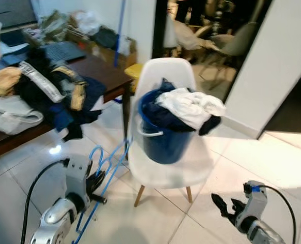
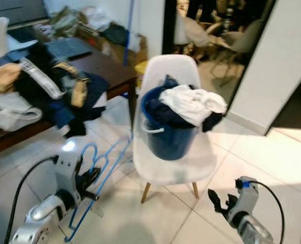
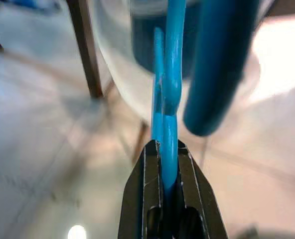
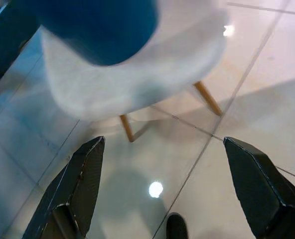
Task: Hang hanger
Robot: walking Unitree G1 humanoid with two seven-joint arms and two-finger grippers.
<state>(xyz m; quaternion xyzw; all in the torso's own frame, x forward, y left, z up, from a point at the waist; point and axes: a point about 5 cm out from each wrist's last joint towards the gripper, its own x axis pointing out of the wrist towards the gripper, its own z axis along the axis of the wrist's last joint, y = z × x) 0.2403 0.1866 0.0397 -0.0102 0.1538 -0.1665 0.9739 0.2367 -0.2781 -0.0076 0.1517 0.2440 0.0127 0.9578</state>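
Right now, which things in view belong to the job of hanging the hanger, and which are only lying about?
Belong to the job:
- blue hanger, clamped in the left gripper
- right gripper, open and holding nothing

Lying about:
- white chair
- blue bucket of clothes on the chair
- clothes pile on the brown table

My head pair looks forward and down from above, sharing the chair and bucket mid-distance, while the left wrist camera stares along its fingers close at the held hanger and the right wrist camera faces the chair's seat and the floor.
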